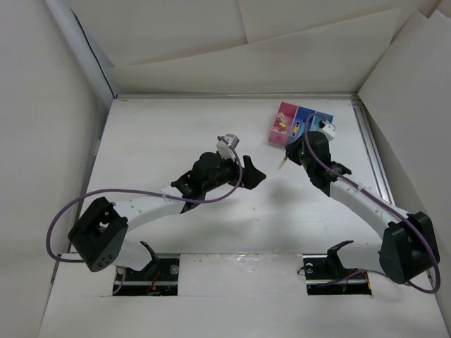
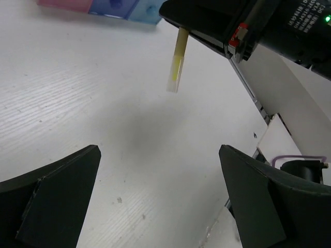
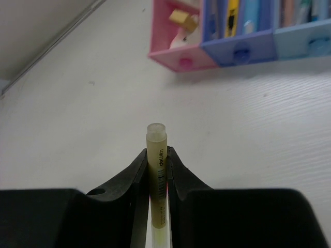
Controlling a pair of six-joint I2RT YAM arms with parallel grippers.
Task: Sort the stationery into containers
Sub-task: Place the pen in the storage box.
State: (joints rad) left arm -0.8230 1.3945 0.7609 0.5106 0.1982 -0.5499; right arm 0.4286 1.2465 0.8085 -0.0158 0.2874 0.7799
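Top view: right gripper (image 1: 287, 153) sits just in front of the bins (image 1: 299, 125), pinching a yellow pen (image 1: 282, 163); left gripper (image 1: 254, 174) is farther from the bins. Left wrist: its fingers (image 2: 57, 196) spread wide, empty; pen hangs short of the bins. Right wrist: fingers clamped on pen, bins beyond.

Overhead + wrist cams; bins (image 3: 240, 54) shared

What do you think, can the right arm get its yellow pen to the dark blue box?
Probably yes: the right tool holds the yellow pen near the dark blue box, only bare table between.
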